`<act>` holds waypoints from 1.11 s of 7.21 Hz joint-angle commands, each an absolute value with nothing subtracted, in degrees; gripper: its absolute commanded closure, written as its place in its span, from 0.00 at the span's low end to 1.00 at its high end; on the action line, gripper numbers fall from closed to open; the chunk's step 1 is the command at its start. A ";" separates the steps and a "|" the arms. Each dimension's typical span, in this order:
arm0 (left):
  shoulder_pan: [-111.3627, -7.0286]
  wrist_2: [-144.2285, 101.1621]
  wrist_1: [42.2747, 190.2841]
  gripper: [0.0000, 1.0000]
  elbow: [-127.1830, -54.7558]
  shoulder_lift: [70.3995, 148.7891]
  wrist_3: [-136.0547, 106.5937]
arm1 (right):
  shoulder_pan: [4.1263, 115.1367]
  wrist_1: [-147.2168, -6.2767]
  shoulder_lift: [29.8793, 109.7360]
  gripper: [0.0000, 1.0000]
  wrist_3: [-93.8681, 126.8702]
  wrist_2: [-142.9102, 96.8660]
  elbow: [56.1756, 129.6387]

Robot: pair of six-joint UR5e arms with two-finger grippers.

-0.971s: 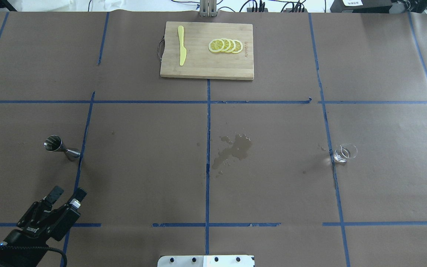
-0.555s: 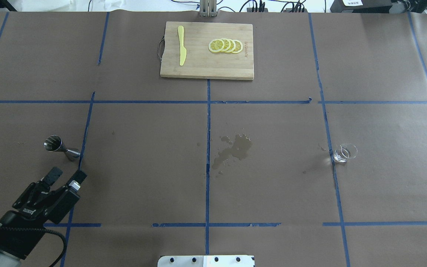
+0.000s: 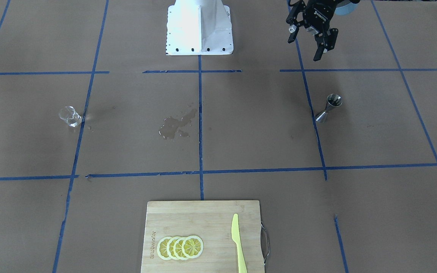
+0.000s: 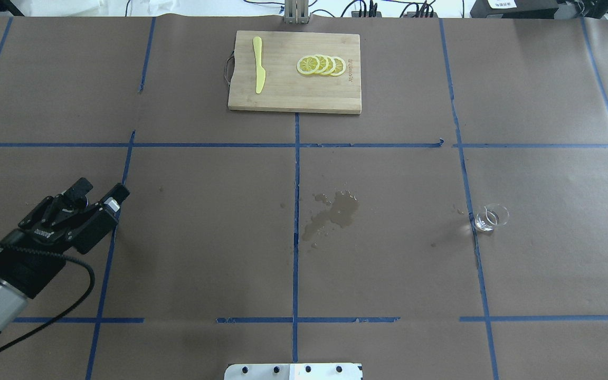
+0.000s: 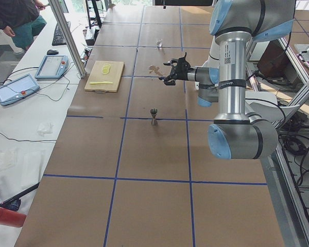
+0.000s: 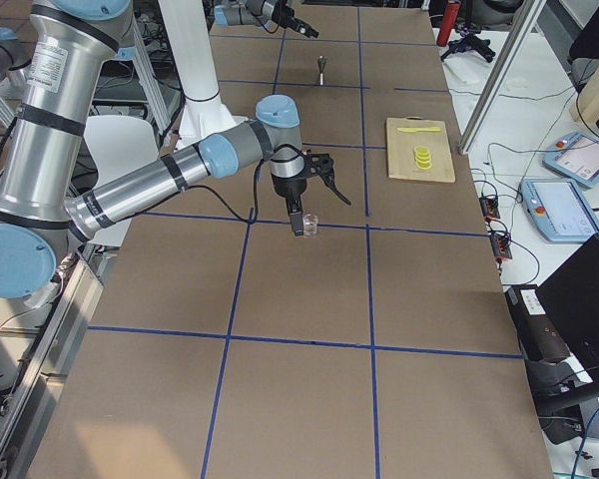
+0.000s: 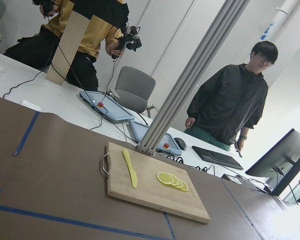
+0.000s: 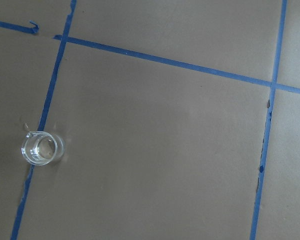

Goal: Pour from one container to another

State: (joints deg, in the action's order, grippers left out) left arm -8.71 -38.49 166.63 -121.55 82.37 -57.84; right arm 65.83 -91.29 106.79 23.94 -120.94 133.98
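The spread left gripper (image 4: 101, 189) should descend squarely around the narrow waist of the steel jigger (image 3: 328, 108) without tipping it; the right gripper (image 6: 321, 212), near the glass cup (image 4: 488, 218), is spread too.

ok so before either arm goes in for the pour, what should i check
1. jigger upright on the table: ok
2. glass cup upright, no claw touching it: ok
3. liquid in the glass cup: cannot tell
4. left claw open, empty, apart from the jigger: ok
5. right claw open or shut: open
6. table dry: not ok, a wet spill lies mid-table between the two vessels
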 commanded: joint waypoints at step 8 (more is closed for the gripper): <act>-58.39 -110.83 143.38 0.00 -113.40 87.71 -47.23 | 77.85 -91.05 106.61 0.00 8.47 -130.24 122.63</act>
